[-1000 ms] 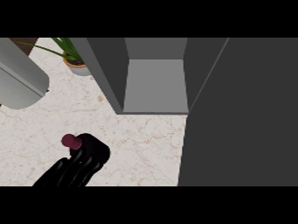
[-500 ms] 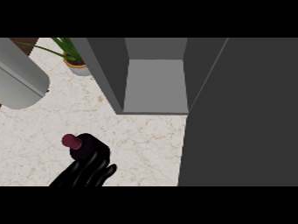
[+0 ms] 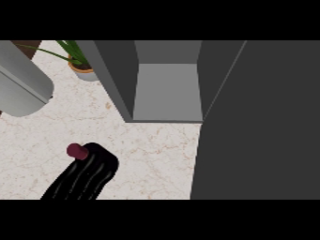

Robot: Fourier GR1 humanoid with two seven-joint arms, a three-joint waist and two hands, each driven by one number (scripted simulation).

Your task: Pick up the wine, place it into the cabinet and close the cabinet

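Just beyond the hand point(image 3: 86, 176) pokes the wine point(image 3: 76, 150).

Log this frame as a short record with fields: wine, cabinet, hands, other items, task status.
wine: bottle on the counter, its dark red top and part of its black body showing
cabinet: open cabinet, inside bare, door swung out at the view's right
hands: one black robot hand against the bottle, hiding part of its body; which hand and its grip cannot be told
other items: potted plant and grey cylinder at upper left
task status: wine not yet in the cabinet
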